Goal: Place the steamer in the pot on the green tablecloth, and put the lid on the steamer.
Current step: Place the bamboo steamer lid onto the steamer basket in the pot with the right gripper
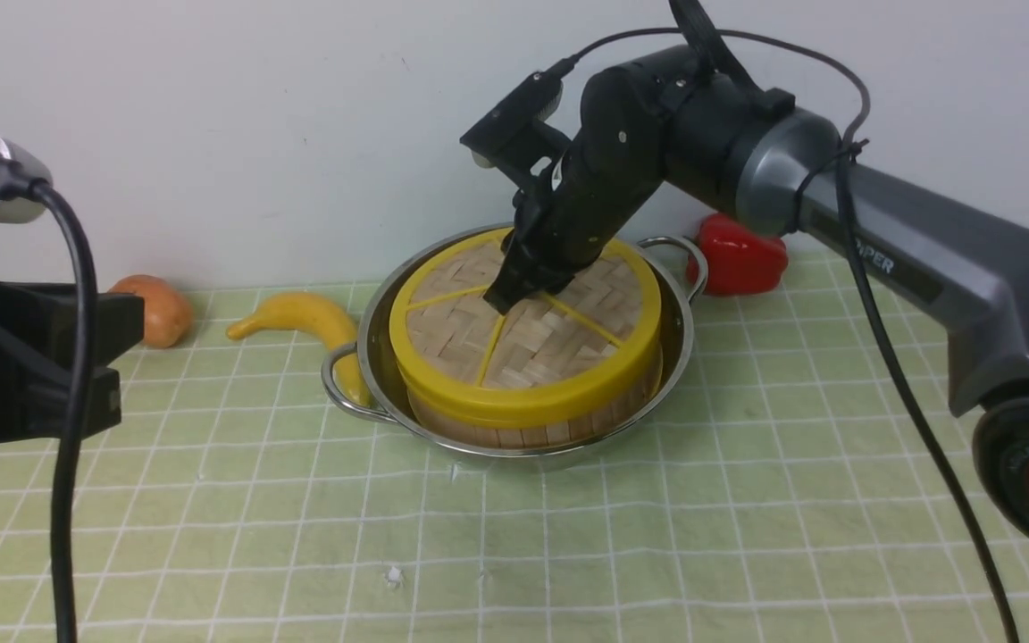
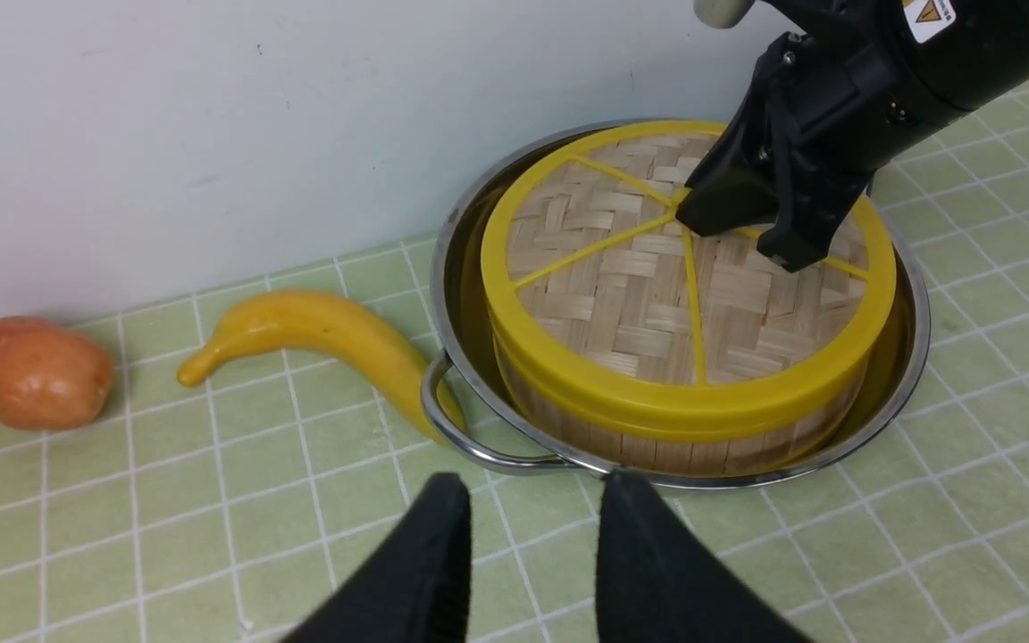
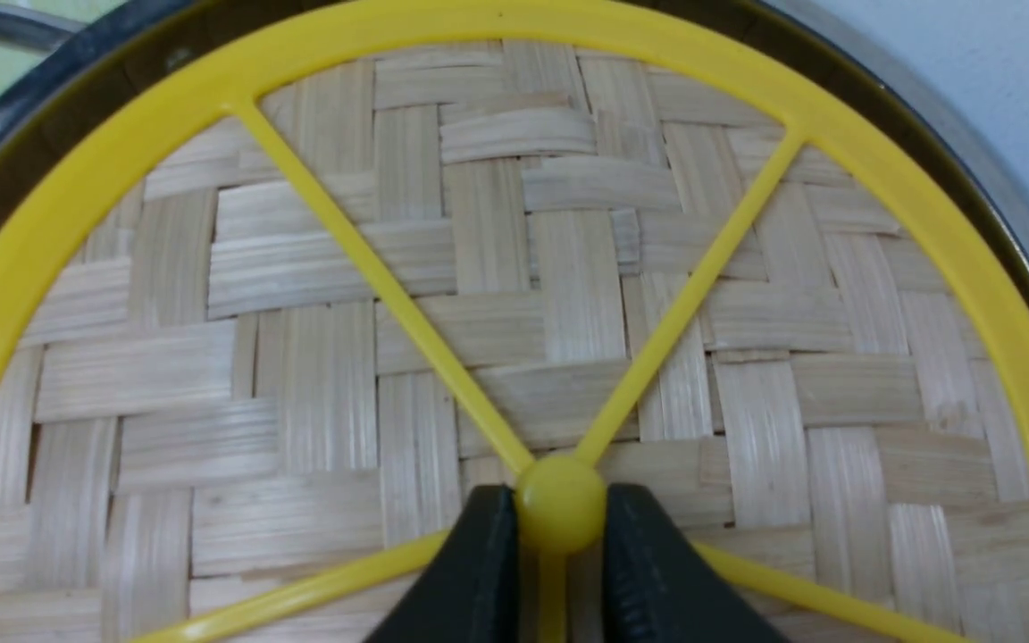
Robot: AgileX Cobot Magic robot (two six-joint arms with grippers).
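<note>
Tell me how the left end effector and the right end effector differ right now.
The right end effector is closed on the lid at its central knob. The left end effector holds nothing, its jaws apart. The right one is above the pot, touching the lid. The left one is over the green tablecloth outside the pot, with no contact visible. Both are black and two-fingered.
</note>
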